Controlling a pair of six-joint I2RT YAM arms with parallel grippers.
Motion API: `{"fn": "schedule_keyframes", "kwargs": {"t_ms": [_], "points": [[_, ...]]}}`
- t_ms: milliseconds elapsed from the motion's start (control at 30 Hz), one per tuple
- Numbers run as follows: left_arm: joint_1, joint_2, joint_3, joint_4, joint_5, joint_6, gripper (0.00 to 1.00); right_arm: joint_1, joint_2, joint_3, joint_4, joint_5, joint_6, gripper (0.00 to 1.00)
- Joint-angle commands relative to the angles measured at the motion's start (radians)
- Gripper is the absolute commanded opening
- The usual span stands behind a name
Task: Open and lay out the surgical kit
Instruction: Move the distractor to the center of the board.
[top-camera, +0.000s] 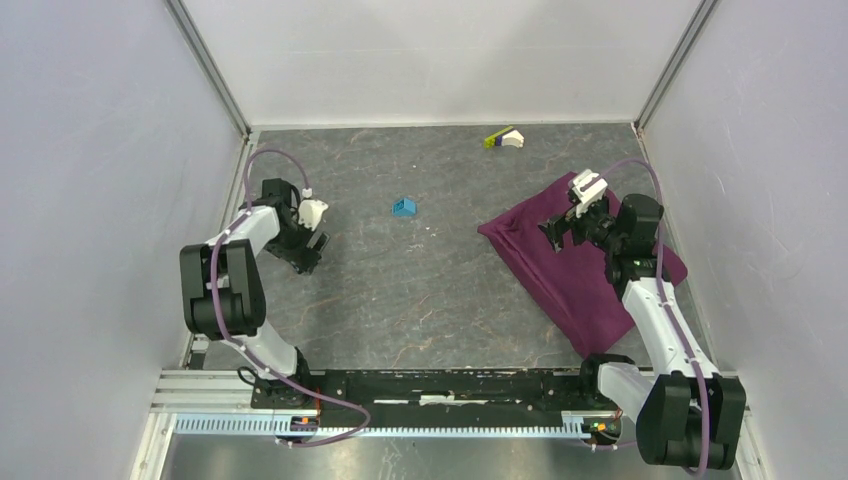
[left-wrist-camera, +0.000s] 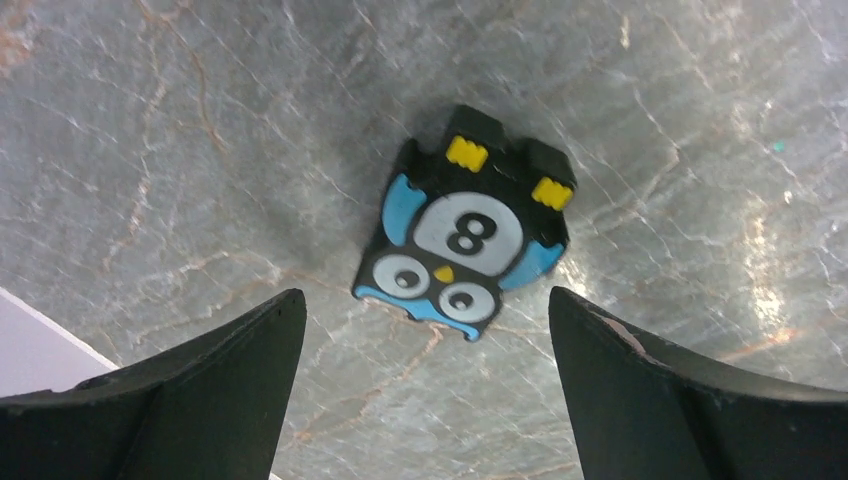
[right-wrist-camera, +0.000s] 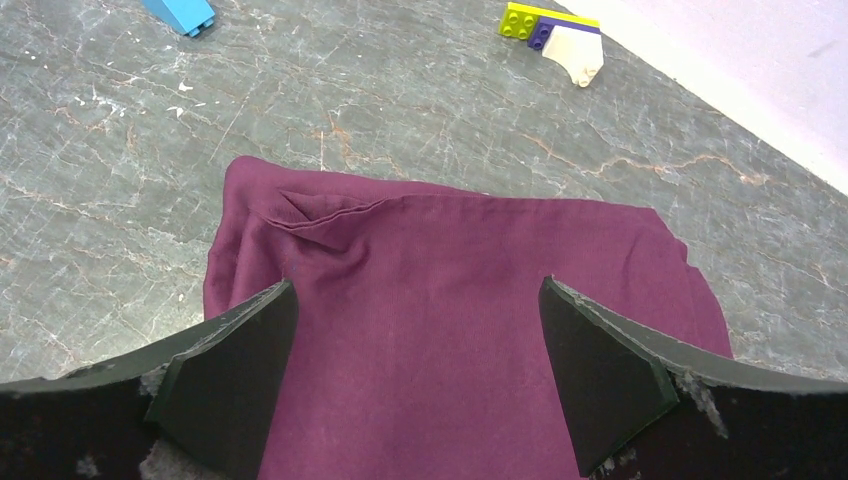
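The surgical kit shows as a dark purple cloth (top-camera: 575, 270) lying folded on the right side of the table. One corner fold is creased at its far left (right-wrist-camera: 320, 212). My right gripper (top-camera: 562, 228) hovers over the cloth's far end, open, with the cloth (right-wrist-camera: 450, 250) filling the space between its fingers (right-wrist-camera: 235, 370) and nothing gripped. My left gripper (top-camera: 308, 245) is far off at the left side of the table, open above an owl tile. Whatever lies inside the cloth is hidden.
A black and blue owl tile with the number 8 (left-wrist-camera: 465, 240) lies just beyond the left fingertips (left-wrist-camera: 250, 350). A small blue block (top-camera: 404, 208) sits mid-table. A yellow-green and white piece (top-camera: 504, 138) rests near the back wall. Walls enclose three sides.
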Motion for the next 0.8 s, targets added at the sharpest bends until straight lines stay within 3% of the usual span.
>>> {"fn": "schedule_keyframes", "kwargs": {"t_ms": [0,133,433,600,767], "points": [[0.01,0.053,0.081,0.001,0.03,0.075,0.96,-0.001,0.012,0.043,0.007,-0.007,-0.02,0.97],[0.019,0.113,0.113,-0.002,0.044,0.084,0.92,-0.001,0.021,0.042,0.005,0.0,-0.025,0.97],[0.02,0.228,0.259,-0.03,0.128,-0.003,0.56,-0.001,0.042,0.043,0.005,0.023,-0.035,0.97],[0.016,0.366,0.511,-0.046,0.159,-0.151,0.46,-0.001,0.049,0.048,0.001,0.034,-0.04,0.97],[-0.008,0.617,0.91,-0.13,0.124,-0.257,0.52,0.0,0.042,0.048,-0.001,0.042,-0.046,0.97]]}}
